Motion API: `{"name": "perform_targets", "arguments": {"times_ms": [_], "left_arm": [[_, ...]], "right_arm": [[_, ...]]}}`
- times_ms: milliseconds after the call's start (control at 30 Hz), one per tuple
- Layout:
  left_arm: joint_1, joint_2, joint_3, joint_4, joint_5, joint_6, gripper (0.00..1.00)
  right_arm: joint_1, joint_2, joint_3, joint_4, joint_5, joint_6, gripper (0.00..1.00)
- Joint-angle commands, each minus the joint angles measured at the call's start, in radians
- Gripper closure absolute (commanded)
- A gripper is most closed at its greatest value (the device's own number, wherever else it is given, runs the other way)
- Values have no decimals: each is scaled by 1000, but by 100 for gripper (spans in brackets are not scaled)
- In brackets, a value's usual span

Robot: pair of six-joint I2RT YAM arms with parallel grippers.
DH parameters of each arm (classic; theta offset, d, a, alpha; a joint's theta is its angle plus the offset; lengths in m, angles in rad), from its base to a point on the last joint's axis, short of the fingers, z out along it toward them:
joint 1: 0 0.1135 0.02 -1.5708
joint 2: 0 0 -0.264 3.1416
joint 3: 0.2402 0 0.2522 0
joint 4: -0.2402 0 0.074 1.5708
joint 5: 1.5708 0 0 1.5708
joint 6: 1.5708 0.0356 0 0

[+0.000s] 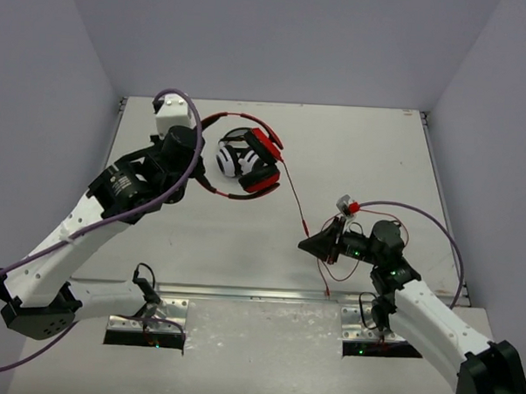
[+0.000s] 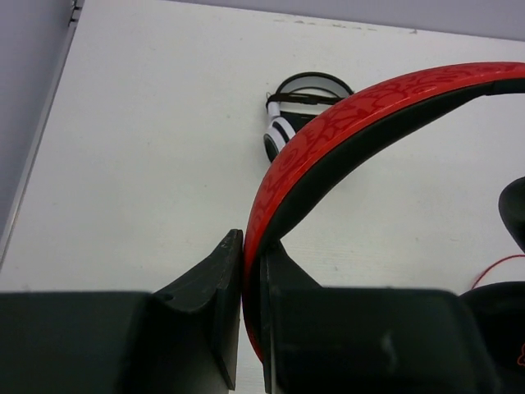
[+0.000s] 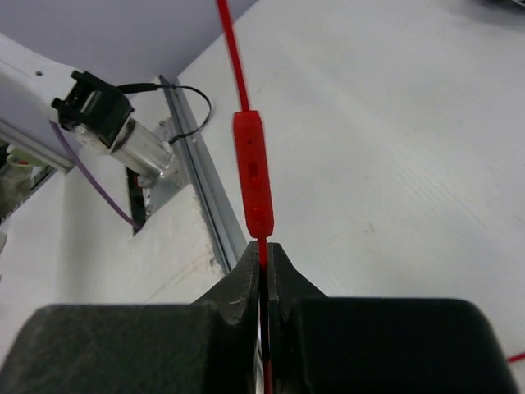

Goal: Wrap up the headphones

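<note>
The white table (image 1: 378,158) fills the top view, walled in by pale panels, with a metal rail along its near edge. The left arm (image 1: 78,233) reaches up and across to the far left part of the table, while the right arm (image 1: 432,313) bends in from the near right corner. The headphones (image 1: 265,180) are held up over the far middle of the table, their red cups stacked close together and the thin red headband (image 2: 344,123) curving out to the left in a wide loop. The left gripper (image 2: 253,283) is closed on that headband, which runs edge-on between the two black fingers, both pressed against it. A second pair, the white-and-black headphones (image 1: 228,159), lies on the table well below, seen through the loop of the red band. The red cable (image 1: 293,198) trails from the cups down toward the near right, where it loops loosely on the table around the right gripper (image 3: 264,261). That gripper is pinched tight on the cable, the fingertips meeting around it just below the red inline remote (image 3: 251,172), and the cable runs straight on beyond the remote
</note>
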Motion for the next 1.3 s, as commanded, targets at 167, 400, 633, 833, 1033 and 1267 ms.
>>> {"name": "perform_targets", "arguments": {"times_ms": [167,400,633,833,1033,1267], "left_arm": [[6,-4,-338,409,-171,336,100],[3,116,-398,454,71,486,100],[-86,156,-463,485,338,601,99],[-238,163,-492,488,466,624,100],[-287,96,-520,495,486,629,100],[-334,21,-535,495,448,626,100]], "right_arm": [[15,-152,301,-614,335,-235,99],[24,-37,611,-895,311,-393,99],[128,50,799,-1060,442,-509,99],[156,89,849,-1053,461,-545,99],[154,60,776,-979,566,-529,99],[156,69,757,-927,662,-512,99]]}}
